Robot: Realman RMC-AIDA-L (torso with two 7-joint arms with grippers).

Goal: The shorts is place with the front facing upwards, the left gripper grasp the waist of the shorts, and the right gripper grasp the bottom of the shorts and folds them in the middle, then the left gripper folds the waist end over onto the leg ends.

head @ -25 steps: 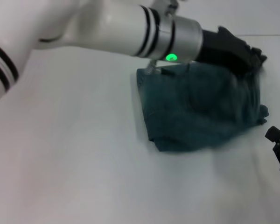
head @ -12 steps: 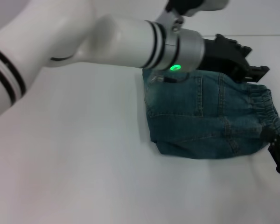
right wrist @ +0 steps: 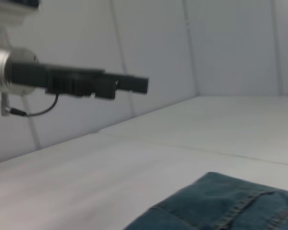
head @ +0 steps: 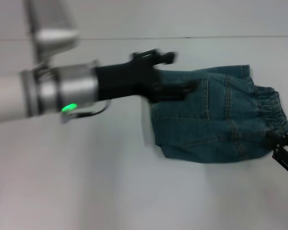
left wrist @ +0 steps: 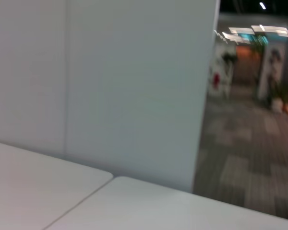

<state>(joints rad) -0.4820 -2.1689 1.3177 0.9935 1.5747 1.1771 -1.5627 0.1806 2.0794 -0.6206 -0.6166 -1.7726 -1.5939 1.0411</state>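
While the white bench (head: 86,182) fills most of the head view, the folded shorts (head: 216,115) are seen on its right part, lying flat, nearer to the far edge than to the near edge. The denim is folded so that the elastic waist (head: 271,108) lies on top at the right side, and the fold line is at the left side. A corner of the same denim is also shown low in the right wrist view, on the white surface.

The left gripper (head: 175,74) is held above the bench, over the left edge of the shorts, with the arm stretched from the left side. Its fingers are spread apart, one finger (head: 156,56) farther and one nearer, and nothing is held between them. In the right wrist view it is seen in the air, clear of the cloth.

The right gripper (head: 287,155) is placed at the right edge of the bench, just beside the near right corner of the shorts. Whether its fingers are spread or pressed together cannot be told.
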